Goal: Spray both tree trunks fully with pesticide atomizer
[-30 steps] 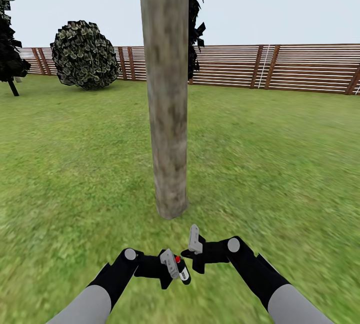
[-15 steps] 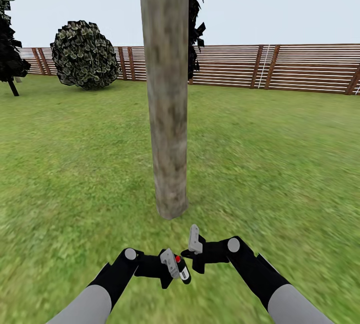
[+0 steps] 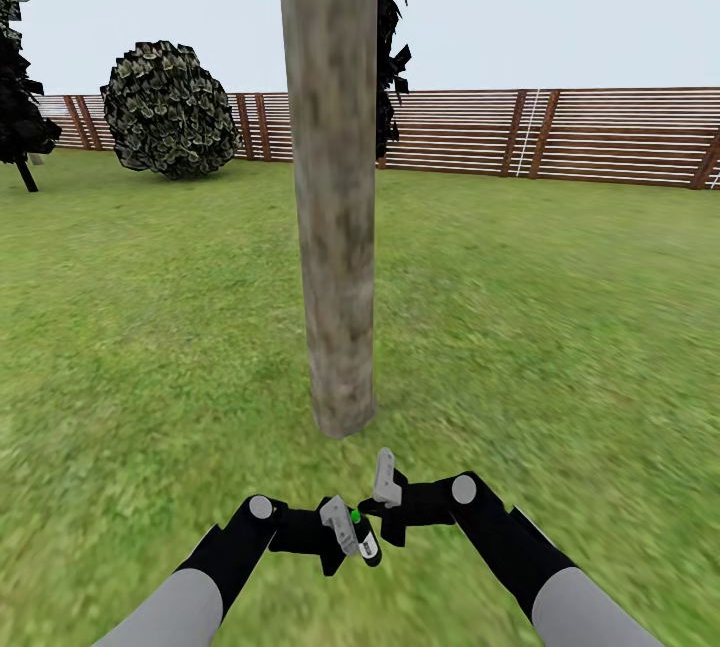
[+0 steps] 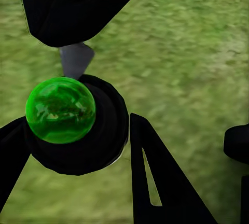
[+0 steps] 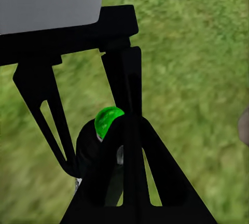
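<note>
atomizer point(image 3: 364, 535) seemingly in left gripper point(image 3: 345, 532).

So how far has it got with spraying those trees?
The pick-up looks done: the left gripper holds the little spray bottle off the grass, right in front of a thick tree trunk. The right gripper sits close beside the bottle, whose button is green. The trunk shows no whitish specks yet, so covering it, and then a second tree, looks left to do.
</note>
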